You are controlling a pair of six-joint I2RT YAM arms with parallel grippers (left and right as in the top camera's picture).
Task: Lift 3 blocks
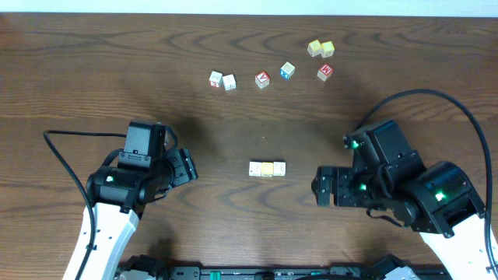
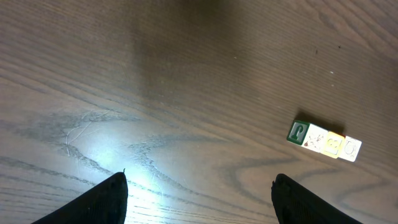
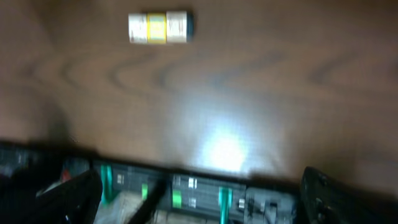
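Blocks [image 1: 267,169] sit mid-table [image 1: 93,78] as one touching row, whitish-yellow-whitish, with bare wood on every side. Left gripper [image 1: 187,165] is at the row's 9 o'clock, well apart, fingers spread wide. Right gripper [image 1: 322,187] is at the row's 4 o'clock, nearer, fingers also spread wide (its wrist view is blurred), and close to the table's 6 o'clock edge. Lettered cubes [image 1: 262,79] and a yellow pair [image 1: 320,49] are scattered at 12 o'clock, well apart from the row. Both arms are well above the table, with the wrists aimed inward at the row.
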